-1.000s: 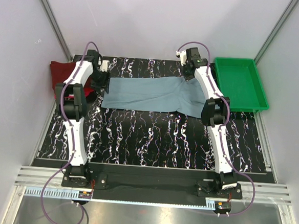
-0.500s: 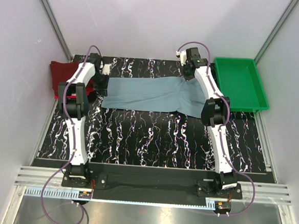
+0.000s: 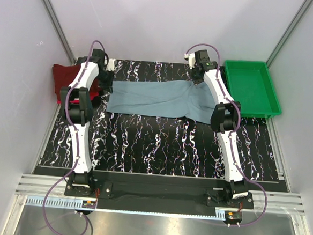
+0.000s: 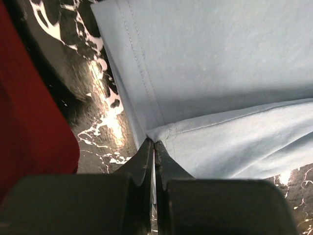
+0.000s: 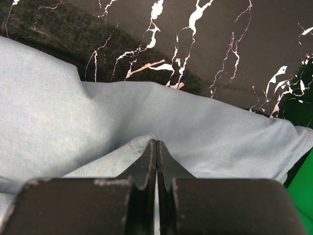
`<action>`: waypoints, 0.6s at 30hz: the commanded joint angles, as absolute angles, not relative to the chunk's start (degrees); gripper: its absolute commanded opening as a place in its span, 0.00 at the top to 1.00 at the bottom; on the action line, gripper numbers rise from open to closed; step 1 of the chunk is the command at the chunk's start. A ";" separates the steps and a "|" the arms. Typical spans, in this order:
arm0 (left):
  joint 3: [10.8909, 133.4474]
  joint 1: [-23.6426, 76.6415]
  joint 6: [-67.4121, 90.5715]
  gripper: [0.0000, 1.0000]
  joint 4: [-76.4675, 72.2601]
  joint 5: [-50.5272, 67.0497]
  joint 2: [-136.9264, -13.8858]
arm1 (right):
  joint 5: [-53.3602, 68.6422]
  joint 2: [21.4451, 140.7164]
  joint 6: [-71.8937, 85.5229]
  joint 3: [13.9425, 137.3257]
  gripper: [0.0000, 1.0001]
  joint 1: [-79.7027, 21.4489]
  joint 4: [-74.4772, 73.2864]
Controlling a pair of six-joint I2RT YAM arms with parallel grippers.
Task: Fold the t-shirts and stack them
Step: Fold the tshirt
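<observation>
The left end effector [image 4: 154,146] and right end effector [image 5: 156,145] are each clamped on the grey-blue shirt [image 3: 152,98] (at its left end and near its far edge). Lift both evenly, keep the cloth taut, and fold it nearward.

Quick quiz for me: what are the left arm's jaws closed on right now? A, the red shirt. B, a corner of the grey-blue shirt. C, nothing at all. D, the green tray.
B: in the left wrist view the left gripper has its jaws shut on the hemmed corner of the grey-blue shirt, while the red shirt lies off to one side, apart from them.
</observation>
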State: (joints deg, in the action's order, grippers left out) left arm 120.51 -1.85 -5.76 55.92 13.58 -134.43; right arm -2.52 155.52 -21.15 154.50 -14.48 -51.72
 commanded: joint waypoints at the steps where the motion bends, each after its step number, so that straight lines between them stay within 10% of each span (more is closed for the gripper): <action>1: 123.31 -1.85 -5.27 1.00 53.88 13.45 -131.48 | -4.48 153.63 -21.01 156.53 1.00 -14.94 -50.01; 18: 129.55 -1.58 -4.75 1.00 51.24 4.84 -135.88 | -6.41 153.72 -20.74 156.62 1.00 -15.03 -49.05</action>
